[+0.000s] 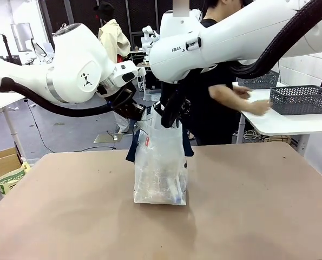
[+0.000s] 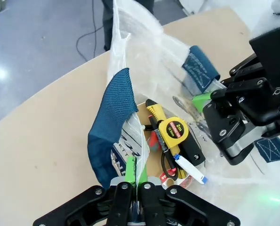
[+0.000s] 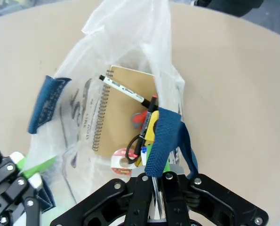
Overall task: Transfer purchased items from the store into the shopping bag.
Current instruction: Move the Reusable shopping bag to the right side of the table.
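Note:
The shopping bag (image 1: 159, 168), translucent white with navy handles, stands upright mid-table. My left gripper (image 1: 144, 115) and right gripper (image 1: 170, 120) hold its top edge from opposite sides and keep its mouth spread. In the left wrist view my left gripper (image 2: 136, 170) is shut on the bag's rim beside a navy handle (image 2: 112, 122). In the right wrist view my right gripper (image 3: 156, 182) is shut on the rim at the other handle (image 3: 163, 141). Inside lie a brown spiral notebook (image 3: 123, 117), a yellow tape measure (image 2: 175, 132), a marker (image 2: 189, 169) and a tape roll (image 3: 120, 161). The store (image 1: 301, 99), a dark grey basket, sits on a side table at the far right.
A person in black stands behind the bag with a hand (image 1: 258, 106) on the white side table (image 1: 290, 123) next to the store. A second grey basket (image 1: 261, 80) is behind it. A cardboard box (image 1: 1, 162) sits on the floor at left.

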Available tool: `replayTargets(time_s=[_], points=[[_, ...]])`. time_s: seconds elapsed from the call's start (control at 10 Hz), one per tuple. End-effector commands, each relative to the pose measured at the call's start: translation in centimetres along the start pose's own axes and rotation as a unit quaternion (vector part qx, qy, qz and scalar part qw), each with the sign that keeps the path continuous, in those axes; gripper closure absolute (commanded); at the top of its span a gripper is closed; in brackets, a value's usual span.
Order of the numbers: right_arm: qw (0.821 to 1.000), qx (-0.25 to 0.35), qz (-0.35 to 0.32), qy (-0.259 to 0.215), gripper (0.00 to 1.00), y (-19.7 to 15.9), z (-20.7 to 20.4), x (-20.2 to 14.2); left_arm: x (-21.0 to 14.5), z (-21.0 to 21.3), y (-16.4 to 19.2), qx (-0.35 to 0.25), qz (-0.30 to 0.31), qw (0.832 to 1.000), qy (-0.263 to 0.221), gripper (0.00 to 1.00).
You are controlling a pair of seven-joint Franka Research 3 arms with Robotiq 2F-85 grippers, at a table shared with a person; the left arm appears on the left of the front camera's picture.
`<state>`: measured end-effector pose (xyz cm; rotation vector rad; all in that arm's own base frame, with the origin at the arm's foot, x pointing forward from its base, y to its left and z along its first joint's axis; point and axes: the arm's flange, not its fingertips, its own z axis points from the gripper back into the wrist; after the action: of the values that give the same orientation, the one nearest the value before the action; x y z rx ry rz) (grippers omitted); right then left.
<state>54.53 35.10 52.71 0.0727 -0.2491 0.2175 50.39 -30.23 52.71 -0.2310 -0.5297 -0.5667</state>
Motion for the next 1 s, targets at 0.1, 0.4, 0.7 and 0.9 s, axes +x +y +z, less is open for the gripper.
replayTargets(time_s=[0.1,0.4,0.7,0.9], points=[[1.000,-0.002,-0.012,-0.002,1.00,-0.9,0.1,0.0,0.0,0.0,0.0,0.000,0.000,1.000,0.000,1.00],[1.000,0.006,-0.007,0.002,1.00,-0.1,0.0,0.1,0.0,0.0,0.0,0.000,0.000,1.000,0.000,1.00],[1.000,0.012,-0.020,0.007,1.00,-0.1,-0.1,0.2,0.0,-0.1,-0.1,-0.015,-0.010,1.000,0.018,1.00],[0.999,0.007,-0.030,0.018,1.00,0.3,-0.3,0.1,0.1,0.1,0.4,0.004,0.012,0.998,0.057,1.00]])
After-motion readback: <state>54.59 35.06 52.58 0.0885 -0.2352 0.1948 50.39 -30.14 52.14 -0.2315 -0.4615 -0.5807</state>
